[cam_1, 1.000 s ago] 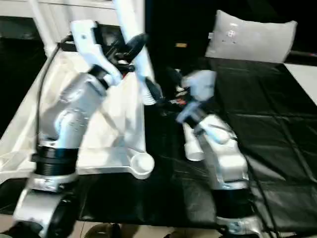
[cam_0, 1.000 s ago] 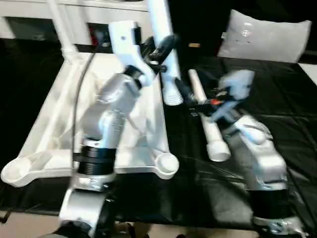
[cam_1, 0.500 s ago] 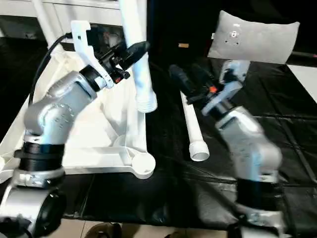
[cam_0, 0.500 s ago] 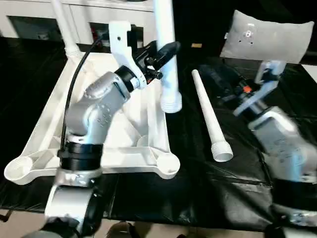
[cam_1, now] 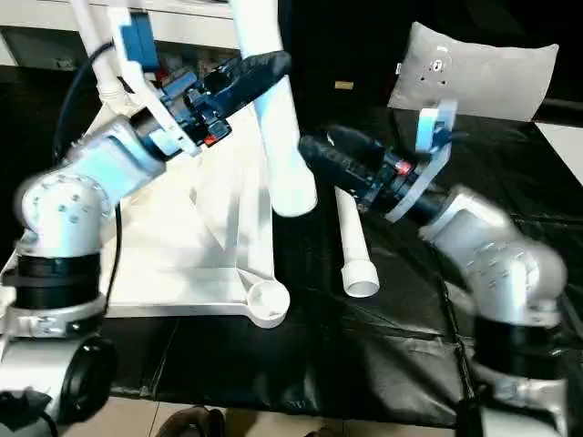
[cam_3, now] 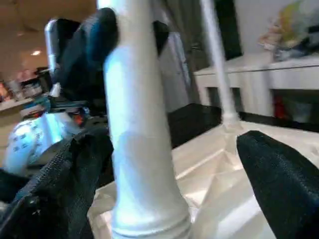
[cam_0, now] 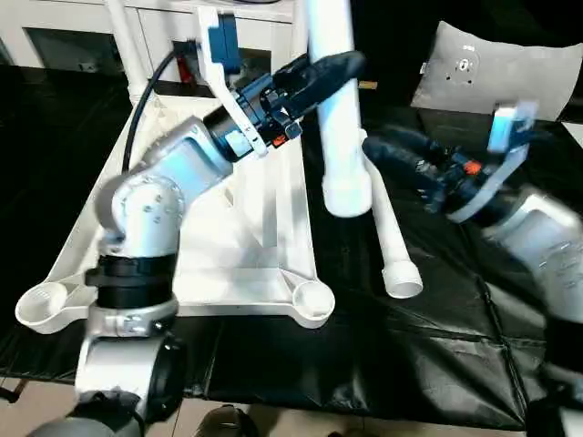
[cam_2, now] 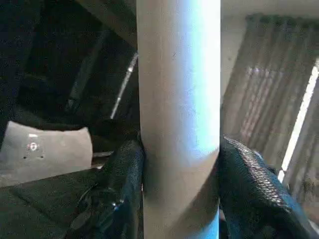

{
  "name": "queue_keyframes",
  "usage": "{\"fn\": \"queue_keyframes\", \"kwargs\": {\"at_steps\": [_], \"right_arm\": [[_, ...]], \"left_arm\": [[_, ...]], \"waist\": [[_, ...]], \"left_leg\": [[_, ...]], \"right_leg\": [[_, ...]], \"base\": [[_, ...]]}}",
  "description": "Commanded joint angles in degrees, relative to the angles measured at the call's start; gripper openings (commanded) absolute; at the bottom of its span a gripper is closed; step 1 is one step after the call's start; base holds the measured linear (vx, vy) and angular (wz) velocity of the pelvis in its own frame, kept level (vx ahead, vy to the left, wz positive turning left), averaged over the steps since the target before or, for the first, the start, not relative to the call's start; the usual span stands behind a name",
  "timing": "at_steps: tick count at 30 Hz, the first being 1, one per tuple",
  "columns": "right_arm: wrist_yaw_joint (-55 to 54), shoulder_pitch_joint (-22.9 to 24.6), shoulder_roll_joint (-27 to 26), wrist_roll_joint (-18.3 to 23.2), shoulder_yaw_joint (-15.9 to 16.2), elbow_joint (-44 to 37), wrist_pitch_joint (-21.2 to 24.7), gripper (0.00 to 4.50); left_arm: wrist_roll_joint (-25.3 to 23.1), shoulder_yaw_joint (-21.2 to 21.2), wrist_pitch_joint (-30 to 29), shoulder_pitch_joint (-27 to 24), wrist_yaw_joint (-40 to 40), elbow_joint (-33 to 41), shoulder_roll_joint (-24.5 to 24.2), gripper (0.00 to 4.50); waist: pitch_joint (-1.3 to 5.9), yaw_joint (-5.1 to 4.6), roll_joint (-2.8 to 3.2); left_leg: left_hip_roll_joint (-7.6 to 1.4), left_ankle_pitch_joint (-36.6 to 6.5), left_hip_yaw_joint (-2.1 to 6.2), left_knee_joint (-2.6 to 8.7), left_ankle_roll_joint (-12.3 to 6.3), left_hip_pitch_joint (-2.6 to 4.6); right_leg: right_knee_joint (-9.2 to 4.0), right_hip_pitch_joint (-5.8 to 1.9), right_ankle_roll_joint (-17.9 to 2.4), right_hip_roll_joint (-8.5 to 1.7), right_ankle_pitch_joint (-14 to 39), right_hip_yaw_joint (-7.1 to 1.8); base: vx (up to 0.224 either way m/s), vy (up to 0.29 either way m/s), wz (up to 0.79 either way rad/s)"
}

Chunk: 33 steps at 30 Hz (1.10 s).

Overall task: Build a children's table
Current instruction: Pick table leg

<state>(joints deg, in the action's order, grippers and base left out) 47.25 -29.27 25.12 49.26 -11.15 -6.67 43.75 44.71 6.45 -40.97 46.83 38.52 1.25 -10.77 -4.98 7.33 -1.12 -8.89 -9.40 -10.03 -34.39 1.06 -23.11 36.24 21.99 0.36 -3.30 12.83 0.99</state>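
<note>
Table top: white plastic, underside up on the black bench
Lifted leg: white, upright
Left hand: clamped round it
Right hand: spread wide, empty
Writing: none legible

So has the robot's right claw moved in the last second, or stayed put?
Yes. The right gripper has lifted off the leg lying on the black mat and swung towards the leg held upright by the left gripper.

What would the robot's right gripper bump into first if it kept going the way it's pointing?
Probably the white leg held upright by the left gripper. The right gripper is open, pointing straight at it, though depth is uncertain.
</note>
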Motion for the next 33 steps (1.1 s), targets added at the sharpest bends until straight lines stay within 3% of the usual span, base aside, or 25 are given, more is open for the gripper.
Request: {"fn": "queue_keyframes", "kwargs": {"at_steps": [1, 7, 12, 13, 22, 33], "right_arm": [[2.6, -0.1, 1.6, -1.2, 2.3, -1.5, 0.3, 4.5], [5.4, -0.2, 3.9, -7.7, 7.9, -1.3, -3.8, 4.5], [5.0, -1.0, 3.9, -12.6, 12.3, -0.1, -7.0, 4.5], [4.9, -1.1, 3.8, -13.0, 12.7, 0.2, -7.2, 4.33], [4.4, -1.7, 2.3, -14.7, 13.6, 2.0, -8.4, 3.57], [4.4, -0.9, 1.3, -13.2, 13.4, 2.3, -6.1, 2.67]], "left_arm": [[-2.7, -2.8, 1.2, 0.7, 1.9, 1.2, -1.0, 1.85], [-5.4, -7.1, 1.8, 0.7, 5.1, 2.0, -3.5, 1.85], [-8.4, -11.8, 2.6, 0.5, 7.6, 3.2, -5.2, 1.85], [-8.5, -12.1, 2.7, 0.5, 7.8, 3.3, -5.1, 1.85], [-9.2, -13.2, 3.8, 0.7, 9.0, 3.7, -4.7, 1.85], [-9.8, -13.3, 5.3, 0.7, 9.3, 3.6, -4.0, 1.85]], "waist": [[4.92, 0.3, -0.23], [4.96, 0.71, -0.15], [4.86, 0.8, -0.17], [4.88, 0.77, -0.16], [4.83, 0.66, -0.16], [4.82, 0.66, -0.17]], "left_leg": [[-3.77, -5.2, 1.17, 3.52, -1.12, 1.93], [-3.82, -5.2, 1.15, 3.53, 0.49, 2.05], [-3.86, -4.7, 1.16, 3.53, 0.03, 2.0], [-3.81, -4.8, 1.15, 3.51, 0.05, 1.98], [-3.82, -5.2, 1.16, 3.44, -0.55, 1.96], [-3.83, -5.6, 1.15, 3.45, -0.66, 2.01]], "right_leg": [[-3.64, -2.45, -13.9, -4.73, 0.7, -1.75], [-3.43, -2.23, -13.1, -4.78, 0.4, -1.83], [-3.25, -2.13, -13.5, -4.81, -1.1, -1.83], [-3.21, -2.19, -13.8, -4.82, -1.0, -1.81], [-3.2, -2.26, -14.4, -4.79, -0.8, -1.8], [-3.23, -2.26, -14.6, -4.79, -0.3, -1.8]], "base": [[0.0, 0.0, 0.0], [0.0, 0.0, 0.0], [0.0, 0.0, 0.0], [0.0, 0.0, 0.0], [0.0, 0.0, 0.0], [0.0, 0.0, 0.0]]}}
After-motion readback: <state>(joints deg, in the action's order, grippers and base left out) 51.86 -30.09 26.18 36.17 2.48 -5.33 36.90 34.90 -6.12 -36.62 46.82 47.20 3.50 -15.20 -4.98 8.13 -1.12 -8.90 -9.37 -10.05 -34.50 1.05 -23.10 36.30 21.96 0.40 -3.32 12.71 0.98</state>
